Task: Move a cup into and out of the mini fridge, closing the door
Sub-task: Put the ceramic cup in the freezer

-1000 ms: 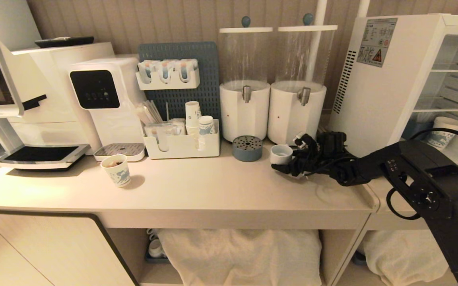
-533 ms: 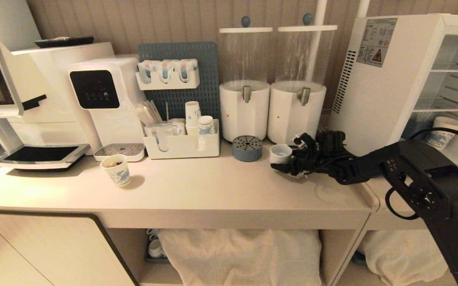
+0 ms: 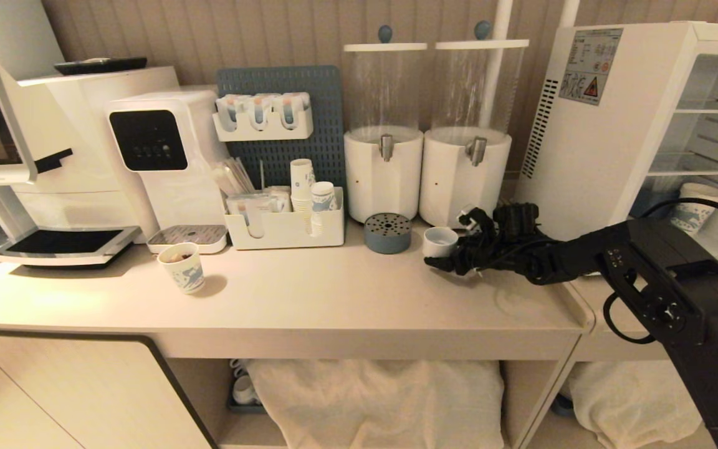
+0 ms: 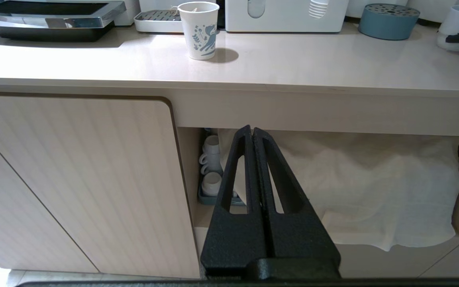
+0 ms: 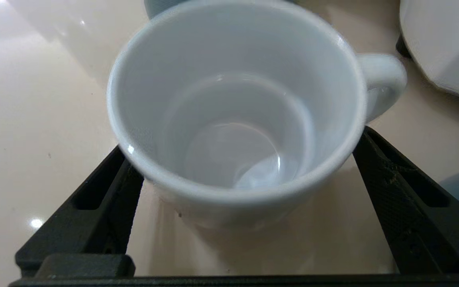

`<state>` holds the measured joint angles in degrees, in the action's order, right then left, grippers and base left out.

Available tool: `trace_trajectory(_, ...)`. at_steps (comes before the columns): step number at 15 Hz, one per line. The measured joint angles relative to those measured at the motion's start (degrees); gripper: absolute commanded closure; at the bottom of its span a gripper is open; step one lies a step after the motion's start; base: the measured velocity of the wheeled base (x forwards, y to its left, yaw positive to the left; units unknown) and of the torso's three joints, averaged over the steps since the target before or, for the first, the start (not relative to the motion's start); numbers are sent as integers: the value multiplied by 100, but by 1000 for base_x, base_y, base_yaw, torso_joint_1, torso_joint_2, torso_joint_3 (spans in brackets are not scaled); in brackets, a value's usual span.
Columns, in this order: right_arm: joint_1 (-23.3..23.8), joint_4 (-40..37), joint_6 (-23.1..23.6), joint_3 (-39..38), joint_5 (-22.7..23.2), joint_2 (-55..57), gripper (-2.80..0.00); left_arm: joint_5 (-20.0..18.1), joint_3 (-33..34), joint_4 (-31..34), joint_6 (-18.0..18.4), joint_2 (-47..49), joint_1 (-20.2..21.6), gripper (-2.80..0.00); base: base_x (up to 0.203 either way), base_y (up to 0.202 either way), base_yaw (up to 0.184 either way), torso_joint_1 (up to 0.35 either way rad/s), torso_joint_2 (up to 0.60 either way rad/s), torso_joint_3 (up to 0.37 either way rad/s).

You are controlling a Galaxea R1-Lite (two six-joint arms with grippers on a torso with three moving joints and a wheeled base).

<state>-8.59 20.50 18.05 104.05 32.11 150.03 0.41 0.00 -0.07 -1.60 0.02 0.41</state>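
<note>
A small white cup (image 3: 440, 240) stands on the counter (image 3: 334, 299), in front of the right-hand dispenser. Its handle shows in the right wrist view. My right gripper (image 3: 448, 243) is open, with one finger on each side of the cup (image 5: 233, 119), low by its base. Whether the fingers (image 5: 106, 191) touch it I cannot tell. The mini fridge (image 3: 589, 143) stands at the right with its inside and wire shelves exposed; its door is out of view. My left gripper (image 4: 252, 131) is shut and empty, parked below the counter's edge in front of the cabinet.
Two white dispensers (image 3: 465, 174) stand just behind the cup, and a blue round drain disc (image 3: 387, 232) to its left. A printed paper cup (image 3: 183, 267) stands at the counter's left and another (image 3: 689, 209) inside the fridge. An organiser (image 3: 284, 224) and coffee machines line the back.
My right forearm has lifted slightly, while the gripper has stayed open around the cup. The cup has not moved.
</note>
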Motion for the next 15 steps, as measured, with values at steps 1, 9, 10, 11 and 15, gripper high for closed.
trace_trajectory(1,0,-13,-9,53,-9,2,-280,-1,0,0,-2,0,0,0,0,0,0,0,0,0)
trace_trajectory(9,0,-8,-6,128,-22,28,-280,-1,0,2,3,0,0,0,0,0,0,0,0,0)
trace_trajectory(10,0,-22,-11,148,-24,36,-280,0,0,0,0,0,0,0,0,0,0,0,0,0)
trace_trajectory(11,0,-68,-14,177,-19,44,-280,0,0,0,-2,0,0,0,0,0,0,0,0,0)
trace_trajectory(15,11,-192,-61,255,-17,55,0,-1,0,0,-4,0,0,0,0,0,0,0,0,0)
